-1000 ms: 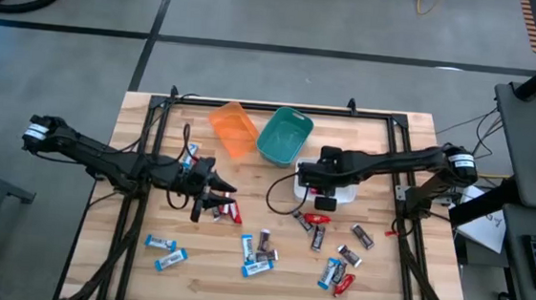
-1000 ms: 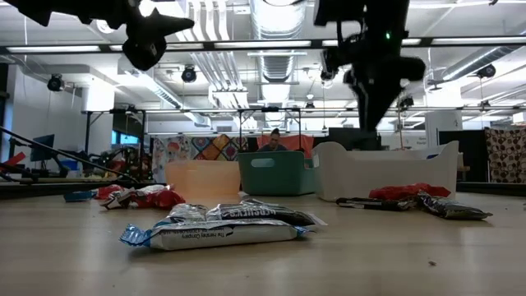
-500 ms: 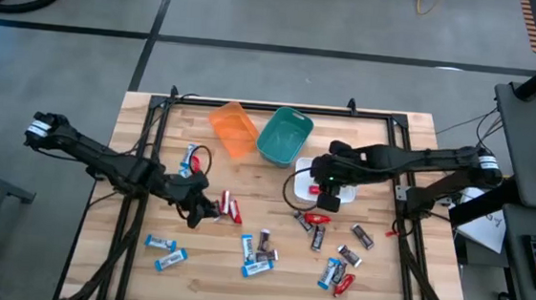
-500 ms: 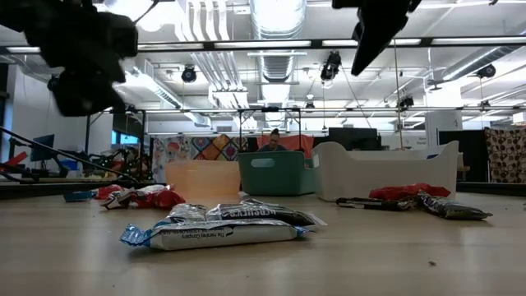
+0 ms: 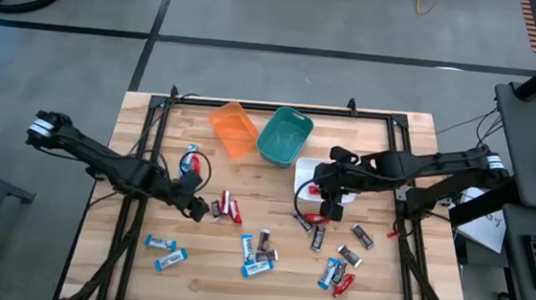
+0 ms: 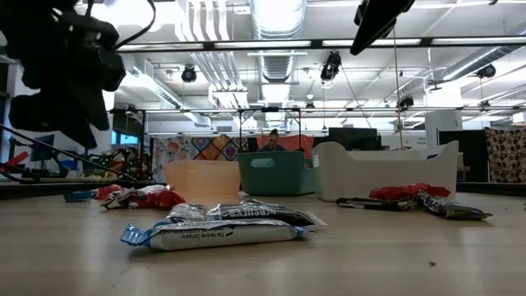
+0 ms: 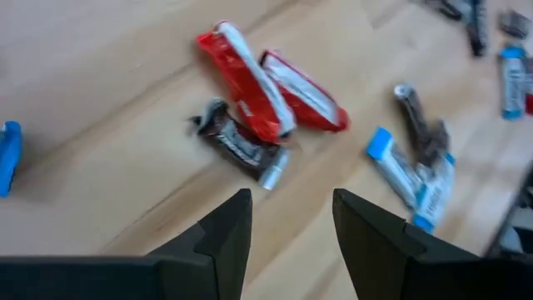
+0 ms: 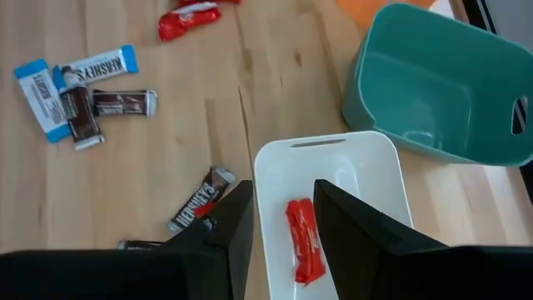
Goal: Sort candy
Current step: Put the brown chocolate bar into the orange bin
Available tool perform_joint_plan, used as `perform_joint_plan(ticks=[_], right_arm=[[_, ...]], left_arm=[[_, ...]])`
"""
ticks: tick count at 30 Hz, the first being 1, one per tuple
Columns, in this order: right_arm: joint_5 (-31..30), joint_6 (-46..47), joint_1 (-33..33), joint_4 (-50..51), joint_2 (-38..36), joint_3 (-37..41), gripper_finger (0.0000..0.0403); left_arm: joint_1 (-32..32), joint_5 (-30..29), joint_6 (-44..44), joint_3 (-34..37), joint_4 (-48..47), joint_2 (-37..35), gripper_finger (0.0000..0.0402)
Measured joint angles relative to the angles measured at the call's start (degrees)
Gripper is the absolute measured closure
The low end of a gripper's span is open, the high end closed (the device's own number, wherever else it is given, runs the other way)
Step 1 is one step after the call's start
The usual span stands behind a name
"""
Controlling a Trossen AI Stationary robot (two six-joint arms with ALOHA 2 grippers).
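Observation:
Wrapped candy lies scattered on the wooden table: red, blue-and-white and dark bars. My left gripper is open and tipped down over the table's left half, just short of a dark bar and two red bars; nothing is between its fingers. My right gripper hangs open and empty above the white bin, in which one red bar lies flat. In the high view the left gripper is beside the red bars, and the right gripper is at the white bin's near end.
An orange bin and a teal bin stand at the far middle, next to the white one. More candy lies near the front: blue bars at the left, a mixed cluster in the middle, others at the right.
My left gripper has sunk toward the table, drawn back a little toward the left edge and rolled about its own axis, leaving the red and dark bars lying where they were. My right gripper has risen above the white bin.

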State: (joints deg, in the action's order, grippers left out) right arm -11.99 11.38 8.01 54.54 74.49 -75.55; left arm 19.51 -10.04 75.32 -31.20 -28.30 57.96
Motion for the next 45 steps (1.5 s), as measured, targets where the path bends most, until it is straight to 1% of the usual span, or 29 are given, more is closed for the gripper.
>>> perform_joint_plan(ticks=[3,9,14,16,22,33,35,38,45], right_arm=[[0.0,-0.8,0.0,0.0,0.6,0.1,0.0284],[0.0,-1.5,0.0,0.1,1.8,0.1,0.0284],[0.0,-2.2,0.0,0.2,2.1,0.1,0.0284],[0.0,-2.3,0.0,0.2,2.1,0.1,0.0284],[0.0,-2.3,0.0,0.2,2.1,0.1,0.0284],[0.0,-2.0,0.0,0.1,2.1,0.2,0.0284],[0.0,-2.0,0.0,0.0,2.1,0.2,0.0284],[0.0,-2.0,0.0,0.0,2.1,0.2,0.0284],[0.0,-1.9,0.0,0.0,2.1,0.2,0.0284]], left_arm=[[0.0,-1.1,2.1,0.0,1.1,4.1,0.0248],[0.0,0.1,3.3,0.0,2.4,10.6,0.0248],[-0.1,-0.2,3.8,0.0,5.4,13.0,0.0248],[-0.1,-1.6,3.7,0.0,7.1,14.0,0.0248],[-0.4,-3.9,4.3,0.0,7.6,17.4,0.0248],[-0.9,-4.5,3.2,0.0,9.5,21.5,0.025],[-0.9,-4.7,3.2,-0.1,9.6,21.9,0.0259],[-0.9,-4.9,2.6,-0.1,9.8,22.2,0.0283],[-0.9,-5.6,-0.1,-0.1,10.7,22.2,0.037]])
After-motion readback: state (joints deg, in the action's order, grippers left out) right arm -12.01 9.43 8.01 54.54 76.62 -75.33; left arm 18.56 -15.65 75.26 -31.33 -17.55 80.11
